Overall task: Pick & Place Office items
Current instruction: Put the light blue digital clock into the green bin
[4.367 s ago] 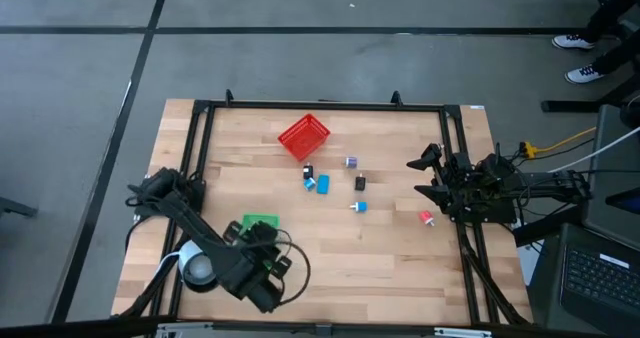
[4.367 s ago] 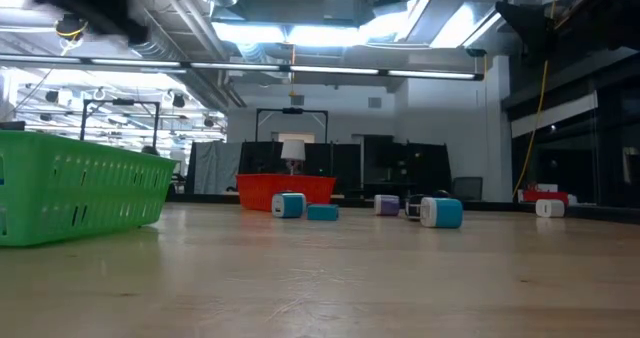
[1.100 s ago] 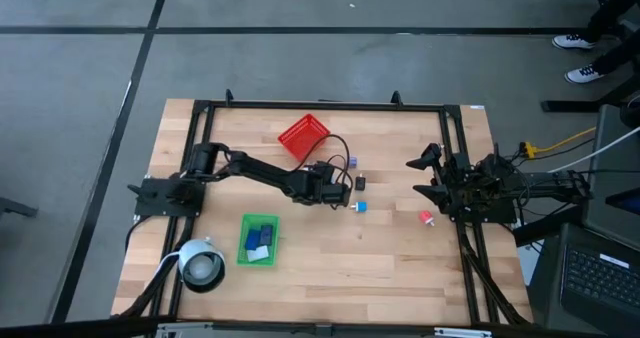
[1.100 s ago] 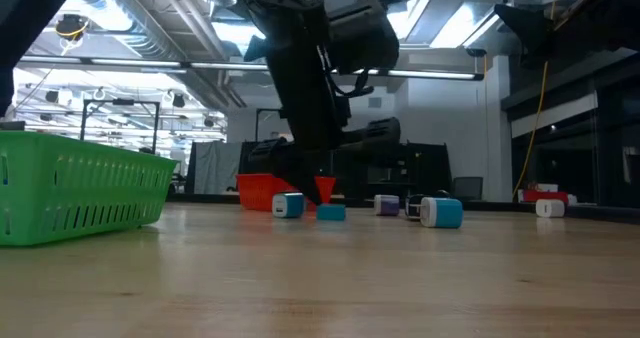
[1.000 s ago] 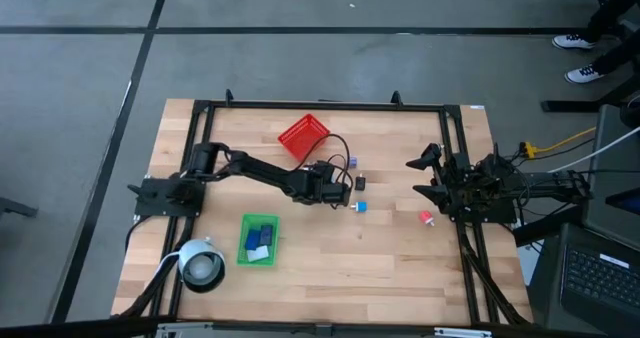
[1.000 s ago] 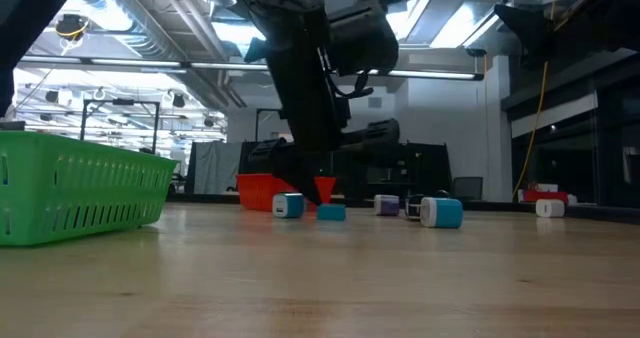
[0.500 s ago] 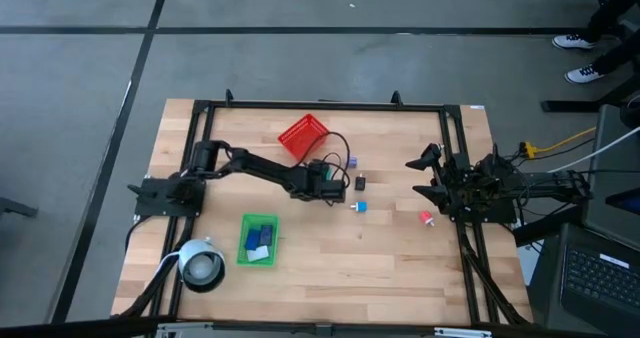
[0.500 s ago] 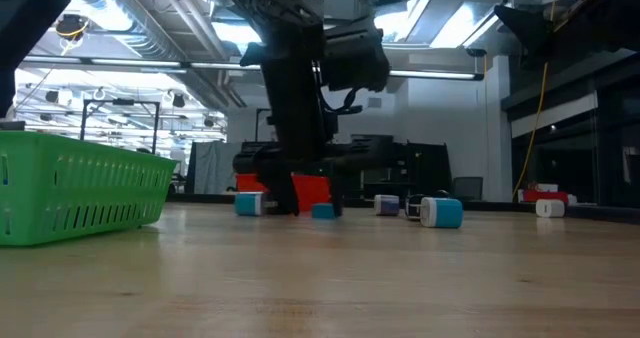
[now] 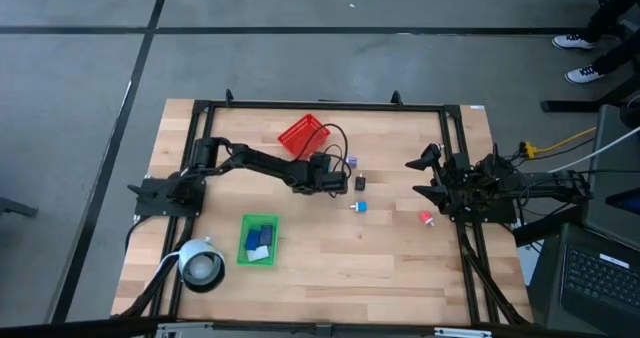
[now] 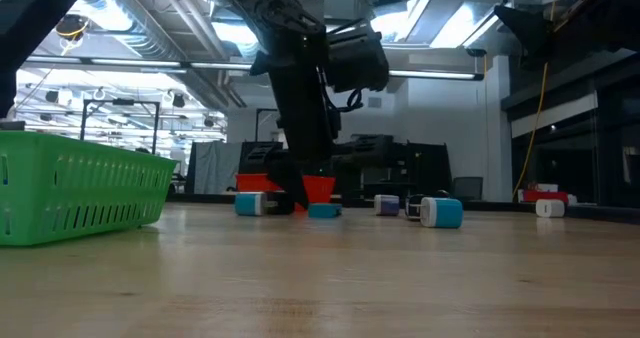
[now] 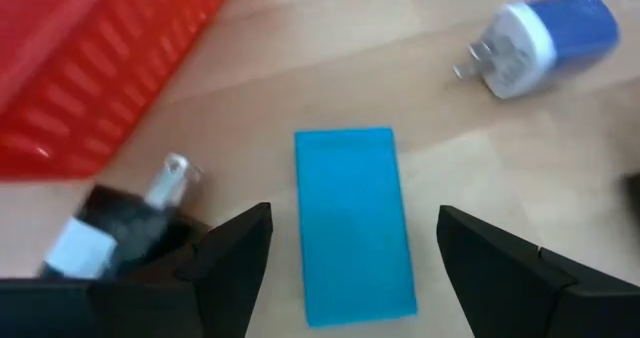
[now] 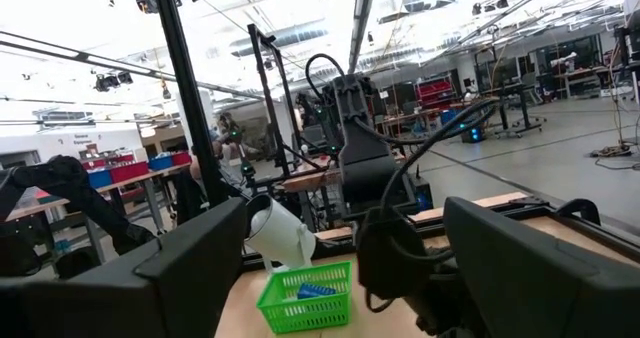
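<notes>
My left gripper hangs open over a flat blue block that lies on the table, one finger on either side and clear of it. In the high view this gripper is just near of the red mesh basket. A black-and-white piece lies beside one finger, and a blue-and-white plug lies farther off. Other office items on the table are a purple one, a black one, a blue one and a pink-red one. My right gripper waits open at the table's right side. My left gripper has one finger standing right against the black-and-white piece, which rests on the table. Whether the finger touches it I cannot tell. The gripper slants down from the table's left.
A green tray with blue pieces in it sits at the near left, with a white roll beside it. Black frame rails run round the table. In the low view the green tray stands close on the left.
My left gripper has moved a long way toward the table's far edge and the red basket, staying open. In the low view, the small white-and-blue piece beside the blue block has slid toward the table's left. The block has barely moved.
</notes>
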Controlling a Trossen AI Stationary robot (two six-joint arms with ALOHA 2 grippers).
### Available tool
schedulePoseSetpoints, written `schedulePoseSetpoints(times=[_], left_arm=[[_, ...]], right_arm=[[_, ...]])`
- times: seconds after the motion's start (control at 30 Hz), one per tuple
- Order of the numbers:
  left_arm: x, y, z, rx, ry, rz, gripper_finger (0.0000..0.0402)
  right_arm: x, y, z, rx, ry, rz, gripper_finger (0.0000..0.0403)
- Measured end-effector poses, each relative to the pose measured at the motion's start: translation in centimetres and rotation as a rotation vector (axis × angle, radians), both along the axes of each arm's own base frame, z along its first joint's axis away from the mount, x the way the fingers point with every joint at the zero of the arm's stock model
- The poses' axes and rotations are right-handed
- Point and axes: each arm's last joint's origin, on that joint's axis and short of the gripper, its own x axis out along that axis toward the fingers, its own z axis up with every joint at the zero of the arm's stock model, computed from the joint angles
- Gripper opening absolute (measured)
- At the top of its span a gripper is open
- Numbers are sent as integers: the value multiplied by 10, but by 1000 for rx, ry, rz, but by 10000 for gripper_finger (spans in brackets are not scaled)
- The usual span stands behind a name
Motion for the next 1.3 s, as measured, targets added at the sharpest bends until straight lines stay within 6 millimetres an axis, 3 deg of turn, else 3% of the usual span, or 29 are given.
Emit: schedulePoseSetpoints(times=[0.23, 0.63, 0.77, 0.93, 1.0, 1.17, 1.3], left_arm=[[0, 9, -2, 3, 9, 8, 278], [3, -2, -22, 66, 50, 2, 273], [3, -2, -20, 64, 54, -2, 240], [3, -7, -21, 74, 62, -35, 158], [5, -12, -21, 86, 60, -66, 151], [14, -32, -2, 61, -34, -226, 151], [21, -48, 40, 155, -181, -339, 151]], right_arm=[[0, 0, 0, 0, 0, 0, 345], [0, 0, 0, 0, 0, 4, 345], [0, 0, 0, 1, 0, 4, 345], [0, 0, 0, 2, 0, 5, 345], [0, 0, 0, 2, 1, 5, 345], [0, 0, 0, -1, 1, 4, 345], [0, 0, -1, -1, 7, 5, 345]])
